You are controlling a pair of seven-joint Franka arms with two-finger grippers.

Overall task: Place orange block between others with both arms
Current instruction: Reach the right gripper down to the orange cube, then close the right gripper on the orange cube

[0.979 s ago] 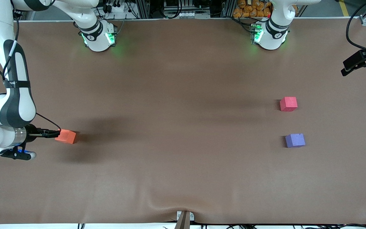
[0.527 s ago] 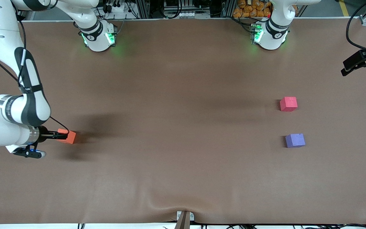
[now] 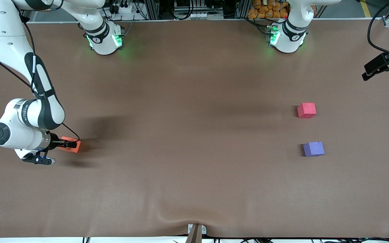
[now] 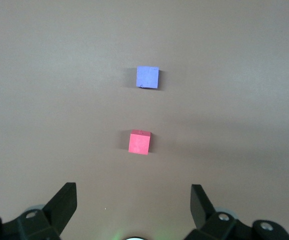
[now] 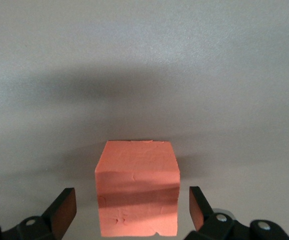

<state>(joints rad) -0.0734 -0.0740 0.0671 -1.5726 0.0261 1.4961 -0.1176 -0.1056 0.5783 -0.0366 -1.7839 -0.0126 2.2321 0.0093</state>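
The orange block (image 3: 75, 147) lies on the brown table toward the right arm's end. My right gripper (image 3: 70, 144) is low over it and open, one finger on each side of the block (image 5: 137, 192) with a gap at both faces. The pinkish-red cube (image 3: 306, 110) and the purple-blue cube (image 3: 313, 149) sit toward the left arm's end, the purple-blue one nearer the front camera. My left gripper (image 3: 371, 70) hangs high over that end's edge, open and empty. In the left wrist view both cubes (image 4: 139, 142) (image 4: 148, 77) show well below the left gripper (image 4: 133, 197).
The two arm bases (image 3: 105, 38) (image 3: 287, 37) stand along the table's back edge. The brown cover (image 3: 194, 168) has a wrinkle near a small mount (image 3: 196, 232) at the middle of the front edge.
The right arm has swung in and its gripper has come down over the orange block until the fingers straddle it. The block and the left arm have not moved.
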